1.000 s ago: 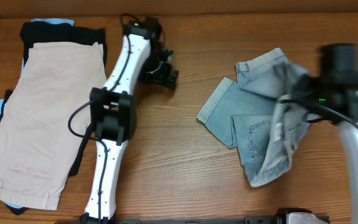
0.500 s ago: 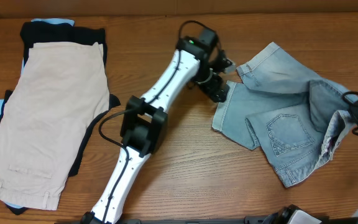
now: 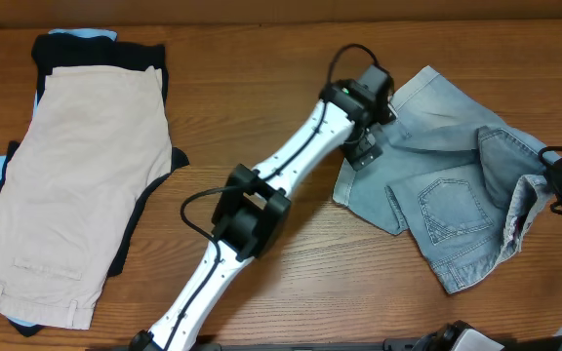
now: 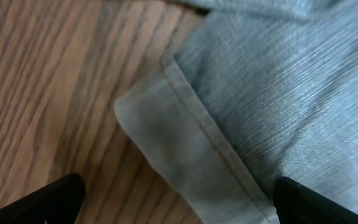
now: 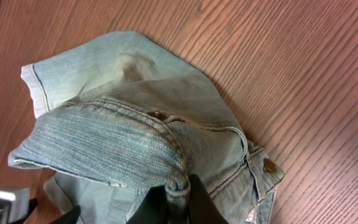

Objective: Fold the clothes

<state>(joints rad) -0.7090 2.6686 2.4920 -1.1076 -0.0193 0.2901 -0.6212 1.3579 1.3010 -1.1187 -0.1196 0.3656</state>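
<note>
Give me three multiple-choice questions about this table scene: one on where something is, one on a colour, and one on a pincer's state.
1. Where do the beige shorts lie?
A) on top of the pile at the table's left
B) at the table's right edge
C) hanging off the table's front

2. What colour is the garment in the right pincer?
A) black
B) light blue
C) beige

3. How does the left pincer stand?
A) shut on the beige shorts
B) shut on bare wood
C) open over a denim cuff

Answers:
1 A, they top the stacked garments on the left.
2 B, it is shut on the faded denim shorts.
3 C, its fingers stand wide apart on either side of the cuff in the left wrist view.
</note>
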